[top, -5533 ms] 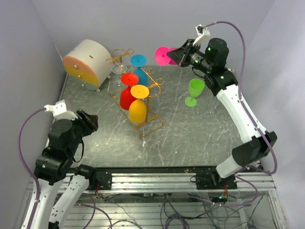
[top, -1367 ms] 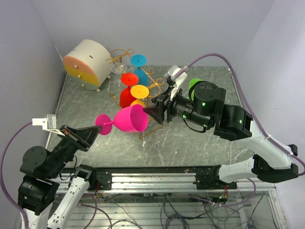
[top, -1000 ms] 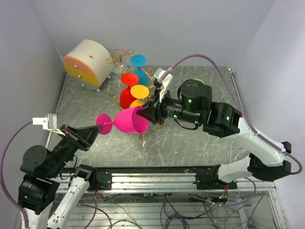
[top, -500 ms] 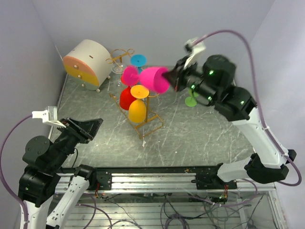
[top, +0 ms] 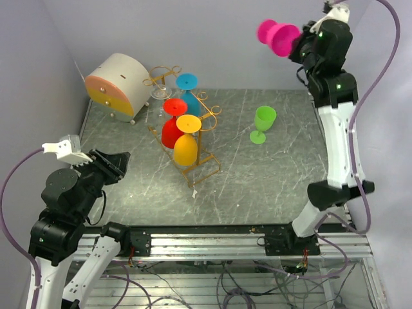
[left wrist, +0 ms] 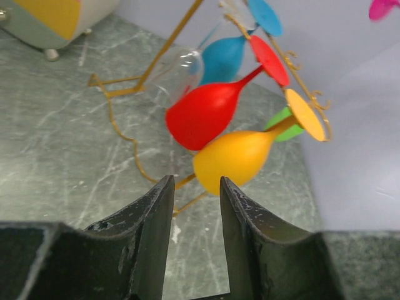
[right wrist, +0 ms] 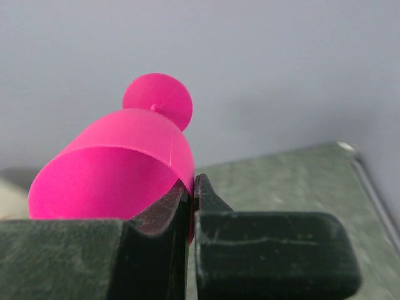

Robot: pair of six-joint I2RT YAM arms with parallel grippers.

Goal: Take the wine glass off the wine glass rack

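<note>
Being pinched at its rim by the clenched right pincer [right wrist: 190,187], the pink wine glass [top: 273,33] is held aloft at two o'clock, well apart from the wine glass rack [top: 212,112], left pincer [left wrist: 195,194] released; lowering onto the counter [top: 270,174] is judged next.

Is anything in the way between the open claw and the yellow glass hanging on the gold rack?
No, nothing visible. Only bare table lies between the left gripper, its jaws open, and the yellow glass on the wine glass rack. The red glass hangs beyond the yellow one, not in front of it.
</note>
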